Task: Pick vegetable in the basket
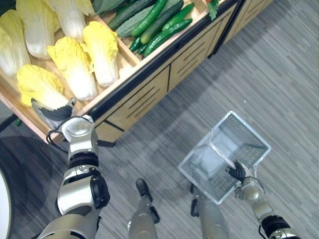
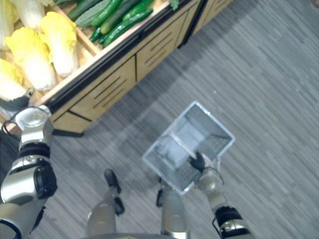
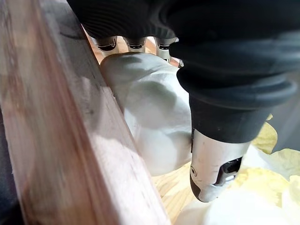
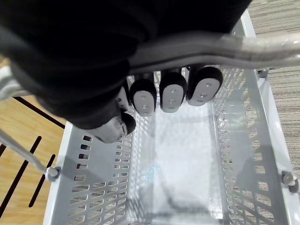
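The left robot hand (image 1: 52,114) is open round the pale base of a cabbage (image 1: 42,85). Its fingers (image 3: 136,44) lie over the cabbage and its thumb (image 3: 213,164) beside it, close against the front edge of the wooden surface (image 1: 144,97). That cabbage lies on the surface at its left end, with more cabbages (image 1: 75,67) just behind it and cucumbers (image 1: 159,25) further right along the surface. The right robot hand (image 1: 238,172) is curled round the handle (image 4: 225,49) of a grey mesh basket (image 1: 246,135). The basket hangs over the floor (image 1: 269,64), well apart from the surface's front.
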